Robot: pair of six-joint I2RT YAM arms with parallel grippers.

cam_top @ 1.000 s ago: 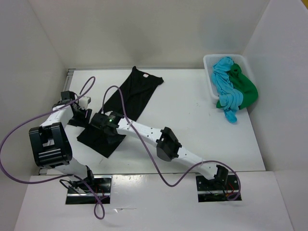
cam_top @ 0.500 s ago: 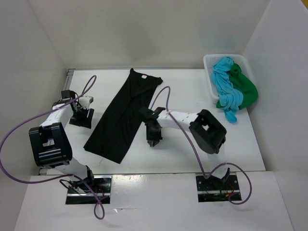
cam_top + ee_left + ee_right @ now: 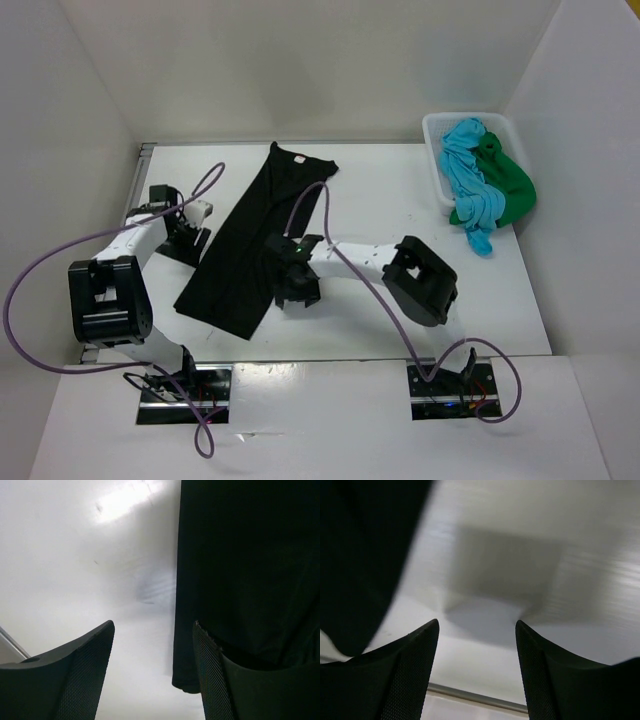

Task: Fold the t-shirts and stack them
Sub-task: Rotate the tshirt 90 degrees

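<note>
1. The left arm bends up from its base and reaches out over the left side of the table (image 3: pixel 400 200). The left gripper (image 3: pixel 188 242) points down, just beside the left edge of the black shirt (image 3: pixel 255 235).
2. Its fingers (image 3: pixel 80 675) stand apart. Nothing is held between them. The shirt's edge lies by the right finger.
3. The right arm reaches across to the left, low over the table. The right gripper (image 3: pixel 296 290) sits by the shirt's right edge, close to its near end.
4. Its fingers (image 3: pixel 410 670) are wide apart too, with only bare table between them.
5. The black shirt lies flat in a long thin strip on the left half of the table. Its long way runs on a slant. The neck end, with a small white tag (image 3: pixel 297 157), is far away. The other end is near and more to the left.
6. The blue shirt (image 3: pixel 468 165) and the green shirt (image 3: pixel 512 188) lie bunched in the white basket (image 3: pixel 432 125) at the far right corner. They hang over its near rim.
</note>
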